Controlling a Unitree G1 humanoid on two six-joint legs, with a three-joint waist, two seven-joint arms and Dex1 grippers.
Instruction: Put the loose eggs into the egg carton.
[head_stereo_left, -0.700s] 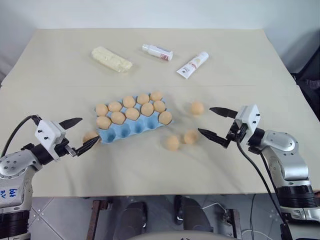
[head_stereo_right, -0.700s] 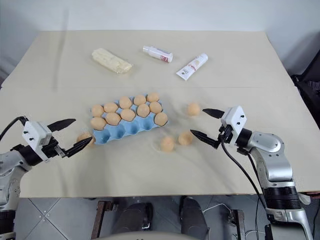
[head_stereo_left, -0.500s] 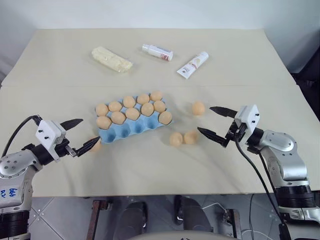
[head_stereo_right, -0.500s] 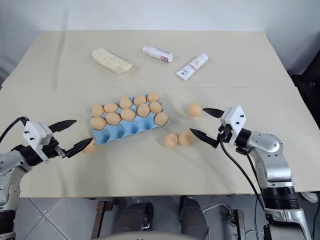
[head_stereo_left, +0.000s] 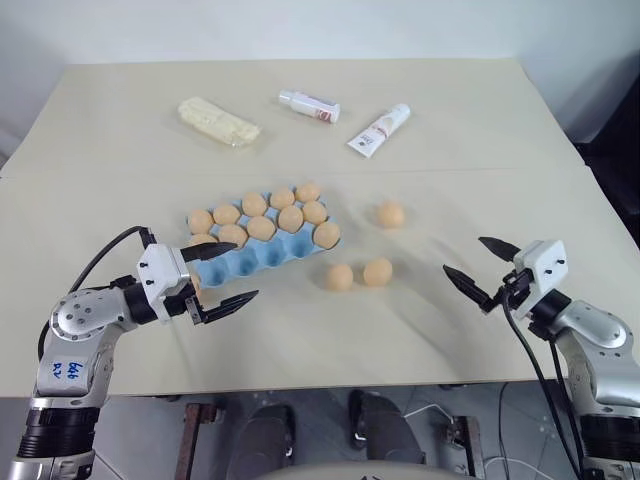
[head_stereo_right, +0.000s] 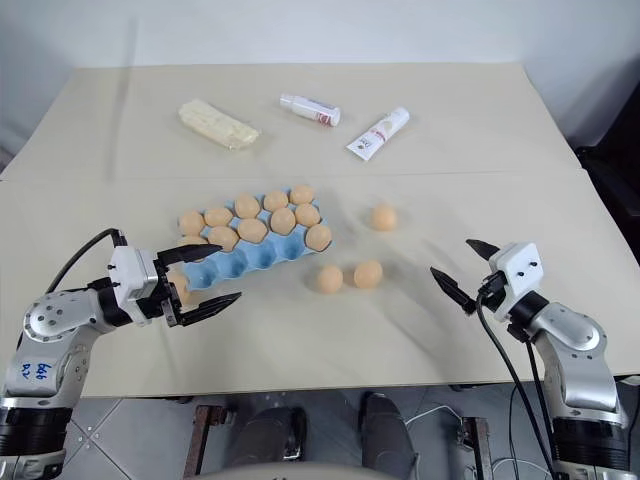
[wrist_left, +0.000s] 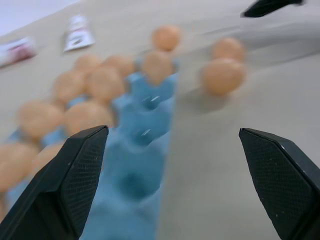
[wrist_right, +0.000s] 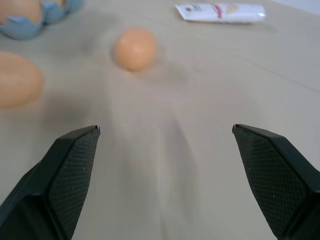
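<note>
The light blue egg carton (head_stereo_left: 262, 240) is seen near the middle of the bench (head_stereo_left: 480, 130), its two far rows filled with eggs and its near row of cups left bare but for an egg at the right end. Three loose eggs (head_stereo_left: 378, 271) are found on the bench to the carton's right, two close together near its right end and one farther back. The left tool (head_stereo_left: 222, 272) is held spread and empty at the carton's near left end, while the right tool (head_stereo_left: 480, 268) is held spread and empty, well apart from the eggs.
</note>
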